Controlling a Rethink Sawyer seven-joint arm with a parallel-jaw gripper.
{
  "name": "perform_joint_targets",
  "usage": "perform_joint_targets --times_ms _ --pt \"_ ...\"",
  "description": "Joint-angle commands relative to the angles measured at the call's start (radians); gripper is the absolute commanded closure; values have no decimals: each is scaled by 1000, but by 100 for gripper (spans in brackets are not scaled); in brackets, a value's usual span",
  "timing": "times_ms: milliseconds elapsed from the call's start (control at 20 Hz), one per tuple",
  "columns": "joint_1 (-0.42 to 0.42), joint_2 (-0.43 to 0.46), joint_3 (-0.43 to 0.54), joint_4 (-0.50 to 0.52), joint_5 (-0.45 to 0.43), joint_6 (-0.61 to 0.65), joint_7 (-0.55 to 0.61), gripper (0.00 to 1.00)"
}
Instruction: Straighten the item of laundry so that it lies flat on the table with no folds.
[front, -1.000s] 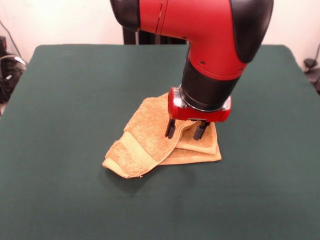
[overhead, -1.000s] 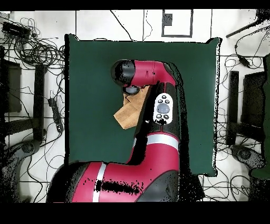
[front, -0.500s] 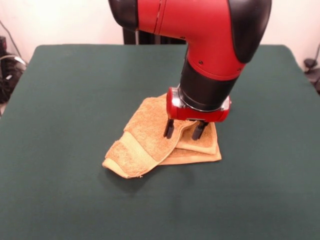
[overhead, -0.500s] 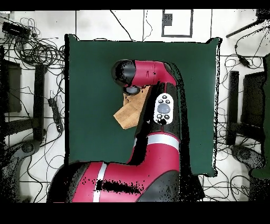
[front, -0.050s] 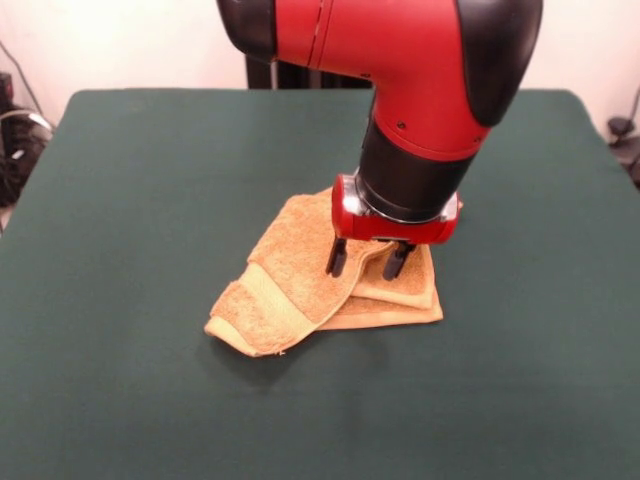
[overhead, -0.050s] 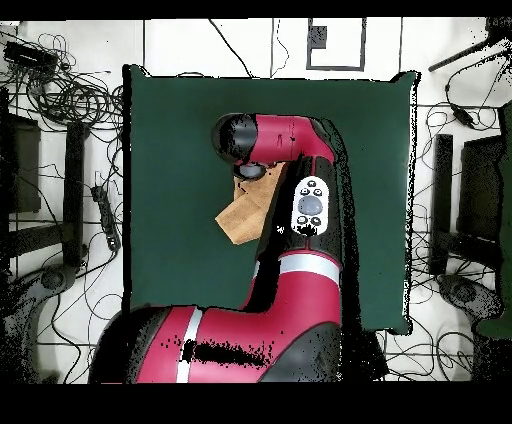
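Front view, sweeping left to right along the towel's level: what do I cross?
Bare table → the towel's folded-over banded end → the open gripper standing over the towel's middle → the towel's stacked flat layers at its right corner → bare table again.

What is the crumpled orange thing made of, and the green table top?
The towel looks like soft terry cloth: its surface is fuzzy and looped, with a flatter woven band. The table seems covered in smooth, matte dark green fabric, possibly felt; it shows no shine.
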Motion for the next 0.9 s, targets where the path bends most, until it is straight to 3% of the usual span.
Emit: perform_joint_targets --times_ms 50,900 --pt "33 57 70 84 -42 4 38 0" --pt "38 56 70 76 -59 2 57 0"
